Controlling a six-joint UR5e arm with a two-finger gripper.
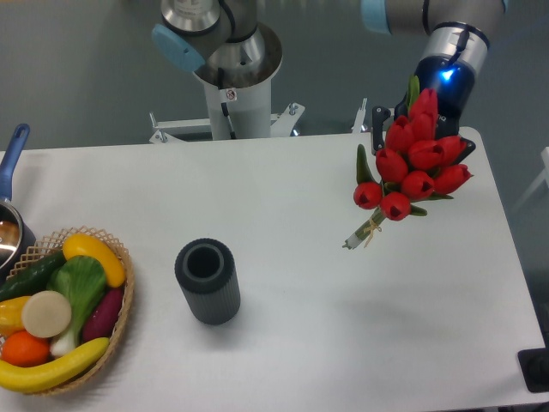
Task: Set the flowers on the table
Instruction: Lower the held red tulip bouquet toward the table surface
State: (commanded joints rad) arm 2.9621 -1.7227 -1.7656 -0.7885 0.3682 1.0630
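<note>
The flowers (413,165), a bunch of red tulips with green leaves, hang in the air over the back right part of the white table (343,326). Their tied stems (364,232) point down and to the left, well above the tabletop. My gripper (421,137) is behind the blooms and mostly hidden by them. Dark finger parts (377,130) show on either side of the bunch, and the gripper appears shut on it. A blue light glows on the wrist above.
A dark grey ribbed cylinder vase (207,280) stands upright left of centre. A wicker basket of fruit and vegetables (60,313) sits at the front left, with a blue-handled pot (10,215) behind it. The robot's base (232,77) stands behind the table's back edge.
</note>
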